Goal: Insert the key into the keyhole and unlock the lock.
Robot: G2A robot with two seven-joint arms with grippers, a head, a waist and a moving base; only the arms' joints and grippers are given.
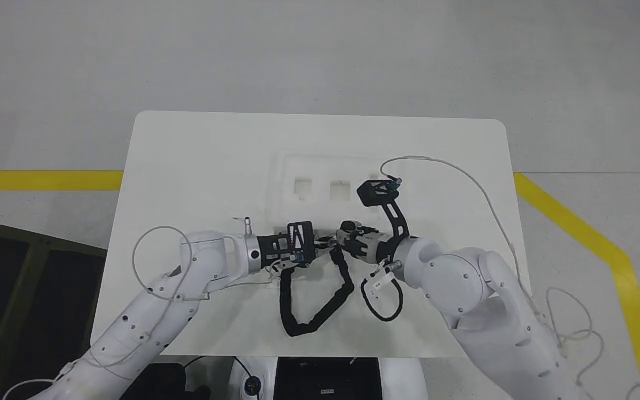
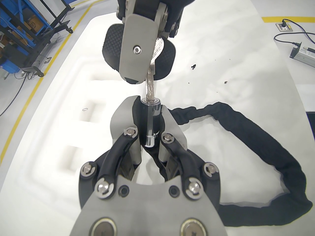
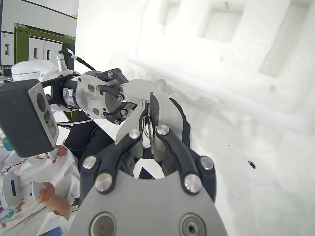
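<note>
A black fabric-sleeved chain lock (image 1: 318, 300) lies looped on the white table (image 1: 180, 170). Its chrome and black lock cylinder (image 2: 150, 124) is lifted and clamped in my left gripper (image 2: 147, 110), which is shut on it. A silver key (image 2: 150, 87) points sideways into the cylinder's end, its tip in the keyhole. My right gripper (image 2: 147, 76) is shut on the key's head. Near the table's front centre the two grippers meet tip to tip, the left gripper (image 1: 312, 247) beside the right gripper (image 1: 345, 240). From the right wrist, the key (image 3: 150, 133) sits between my right gripper's pads (image 3: 153, 106).
A white foam tray (image 1: 300, 168) with rectangular recesses lies just behind the grippers; a small ring (image 2: 85, 109) rests in one recess. A thin cable (image 1: 470, 185) arcs over the table's right side. Black crumbs (image 2: 193, 66) dot the table.
</note>
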